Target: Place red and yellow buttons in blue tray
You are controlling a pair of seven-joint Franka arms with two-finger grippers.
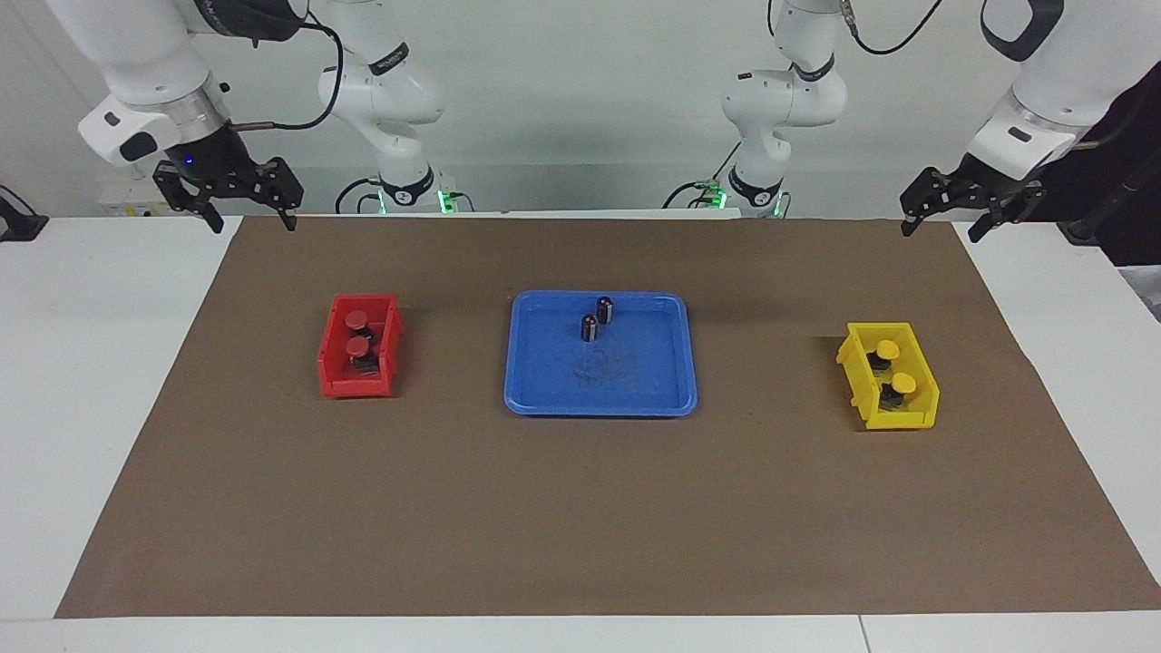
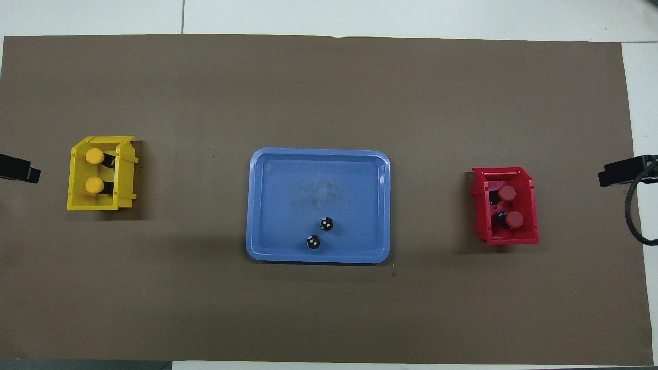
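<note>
Two red buttons (image 1: 356,319) (image 1: 358,347) lie in a small red bin (image 1: 337,363) toward the right arm's end of the table. Two yellow buttons (image 1: 887,349) (image 1: 902,383) lie in a small yellow bin (image 1: 857,363) toward the left arm's end. The blue tray (image 1: 635,376) sits at the middle between the bins. My right gripper (image 1: 252,222) is open and empty, raised over the mat's edge by the red bin. My left gripper (image 1: 941,227) is open and empty, raised over the mat's edge by the yellow bin. The overhead view shows the tray (image 2: 318,154) and only the tips of the left gripper (image 2: 18,169) and right gripper (image 2: 624,172).
Two dark capless cylinders (image 1: 605,309) (image 1: 589,327) stand upright in the tray, in the part nearer the robots; they also show in the overhead view (image 2: 326,224) (image 2: 313,242). A brown mat (image 1: 580,526) covers the white table.
</note>
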